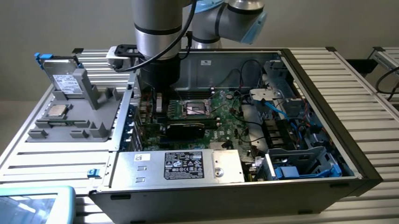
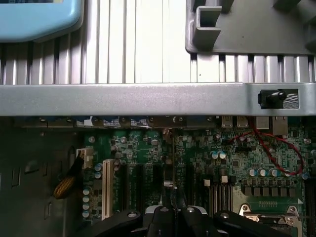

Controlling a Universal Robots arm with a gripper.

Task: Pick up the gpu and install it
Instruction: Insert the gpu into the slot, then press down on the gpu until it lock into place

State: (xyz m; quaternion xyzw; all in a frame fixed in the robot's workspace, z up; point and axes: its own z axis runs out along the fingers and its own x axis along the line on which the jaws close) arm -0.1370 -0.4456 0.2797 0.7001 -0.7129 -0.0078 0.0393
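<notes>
One robot arm (image 1: 159, 32) reaches down into one open computer case (image 1: 324, 121) that lies on its side on a slatted metal table (image 1: 355, 84). Its single gripper (image 2: 170, 216) sits low over the one green motherboard (image 1: 234, 122), near the case's rear wall. In the wrist view the two black fingers are pressed together on a thin edge that runs from between them towards the port row. This appears to be the gpu (image 1: 187, 129) seen edge-on. In the exterior view the gpu shows as one dark rectangular card, held over the board just beside the one CPU socket (image 1: 194, 108), on that socket's nearer side. Whether its connector has reached a slot cannot be told. In the wrist view one white expansion slot (image 2: 105, 190) stands with dark slots beside it, and one red wire (image 2: 269, 150) loops across the board. One silver power supply (image 1: 181, 165) with a black label fills the case's near corner. On the exterior view's left, outside the case, one grey parts holder (image 1: 93, 100) carries one upright drive (image 1: 65, 80) and one flat processor chip (image 1: 56, 110). One pale blue device (image 1: 34, 205) lies at the near corner.
</notes>
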